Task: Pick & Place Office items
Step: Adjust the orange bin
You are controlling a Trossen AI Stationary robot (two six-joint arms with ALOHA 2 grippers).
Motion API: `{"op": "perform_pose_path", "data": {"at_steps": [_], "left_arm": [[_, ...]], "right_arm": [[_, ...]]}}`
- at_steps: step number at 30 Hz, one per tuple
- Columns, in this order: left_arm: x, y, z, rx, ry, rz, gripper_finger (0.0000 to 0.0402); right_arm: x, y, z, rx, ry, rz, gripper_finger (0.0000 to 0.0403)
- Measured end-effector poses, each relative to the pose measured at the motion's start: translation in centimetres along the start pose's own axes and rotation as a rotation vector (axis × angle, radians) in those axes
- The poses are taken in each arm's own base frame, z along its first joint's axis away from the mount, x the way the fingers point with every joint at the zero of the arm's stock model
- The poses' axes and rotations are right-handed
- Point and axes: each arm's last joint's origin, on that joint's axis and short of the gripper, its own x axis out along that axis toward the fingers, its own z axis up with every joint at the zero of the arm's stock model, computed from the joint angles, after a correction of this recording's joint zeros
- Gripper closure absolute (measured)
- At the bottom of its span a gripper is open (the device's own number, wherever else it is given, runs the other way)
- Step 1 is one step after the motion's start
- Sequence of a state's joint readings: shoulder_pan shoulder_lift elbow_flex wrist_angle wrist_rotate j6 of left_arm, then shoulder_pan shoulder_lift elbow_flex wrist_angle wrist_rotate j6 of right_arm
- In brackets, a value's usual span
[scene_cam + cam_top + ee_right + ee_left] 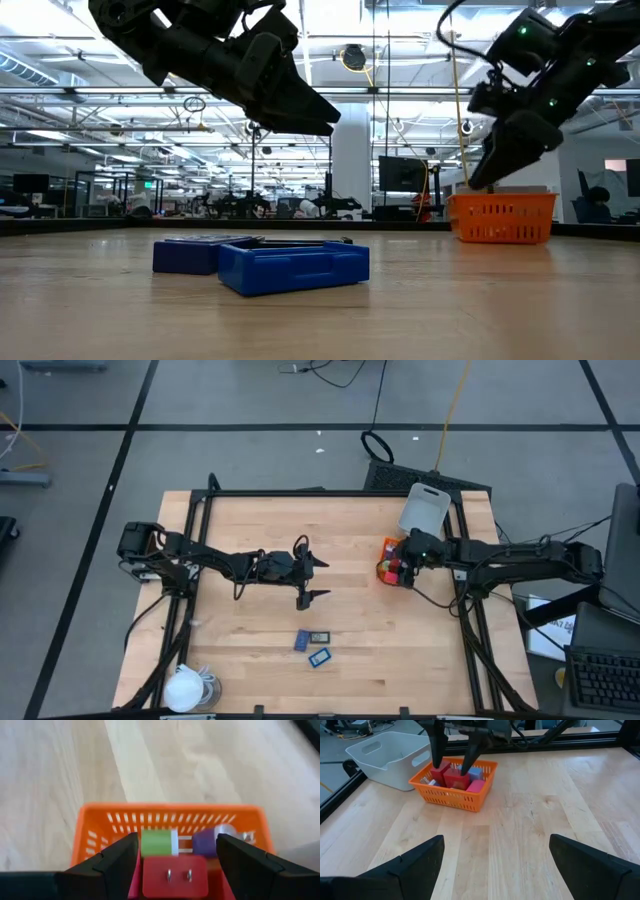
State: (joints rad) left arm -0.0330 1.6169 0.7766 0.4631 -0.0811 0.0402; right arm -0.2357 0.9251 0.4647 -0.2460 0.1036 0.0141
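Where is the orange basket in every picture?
High view: the orange basket sits at the table's right side, under the right tool.
Low view: far right, on the tabletop.
Left wrist view: upper left, beside a white bin.
Right wrist view: centre, between the open fingers.
Shared landmark: the right tool above the basket.
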Motion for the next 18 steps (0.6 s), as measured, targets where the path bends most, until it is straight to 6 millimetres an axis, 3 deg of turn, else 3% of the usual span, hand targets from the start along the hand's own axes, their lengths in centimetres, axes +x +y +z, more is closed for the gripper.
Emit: {"op": "perform_pose_path", "data": {"at_steps": [6,11,18], "left_arm": [[0.0,0.0,0.0,0.0,0.004,0.0,0.0036],[0.0,0.0,0.0,0.003,0.004,0.0,0.0036],[0.0,0.0,0.0,0.007,-0.001,0.016,0.0036]], "right_arm": [[-1.6,-0.1,0.5,0.089,-0.1,0.023,0.0148],[-2.5,0.8,1.1,0.171,-0.163,0.318,0.0148],[-1.4,3.9,0.2,0.156,0.004,0.428,0.0158]]}}
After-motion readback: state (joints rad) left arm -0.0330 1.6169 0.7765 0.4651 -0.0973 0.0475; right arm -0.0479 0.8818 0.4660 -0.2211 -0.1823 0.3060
